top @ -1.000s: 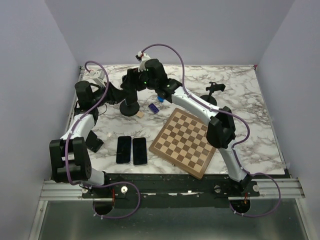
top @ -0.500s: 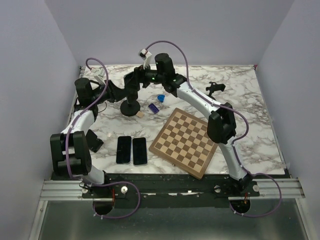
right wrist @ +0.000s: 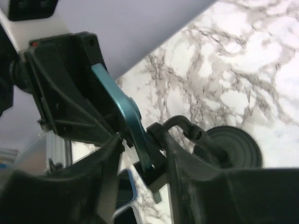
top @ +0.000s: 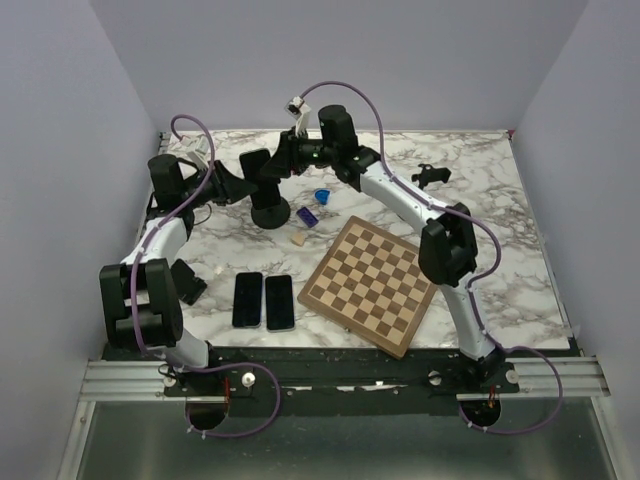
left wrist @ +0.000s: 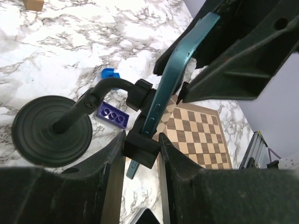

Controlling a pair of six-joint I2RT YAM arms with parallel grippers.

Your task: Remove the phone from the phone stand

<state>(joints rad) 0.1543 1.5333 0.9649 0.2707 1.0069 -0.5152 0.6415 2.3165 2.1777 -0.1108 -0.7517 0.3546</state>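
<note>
The phone (left wrist: 174,77), teal-edged, sits upright in the cradle of the black phone stand (left wrist: 51,130) at the back left of the table. My left gripper (left wrist: 141,140) is shut on the stand's cradle block below the phone. My right gripper (right wrist: 142,142) comes from the far side and is opening around the phone (right wrist: 122,114) just above the cradle. In the top view the phone (top: 255,165) stands over the round base of the phone stand (top: 270,213), with the left gripper (top: 238,186) and right gripper (top: 282,163) on either side.
A chessboard (top: 370,285) lies at the centre right. Two other phones (top: 248,300) (top: 279,302) lie flat near the front. Blue bricks (top: 308,215) (top: 321,195) and a small wooden block (top: 298,239) lie beside the stand. A second black stand (top: 430,176) is at the back right.
My right gripper is opening around the phone. The stand's base has slid slightly to the right, and the wooden block has shifted toward the front right. The left gripper keeps its hold.
</note>
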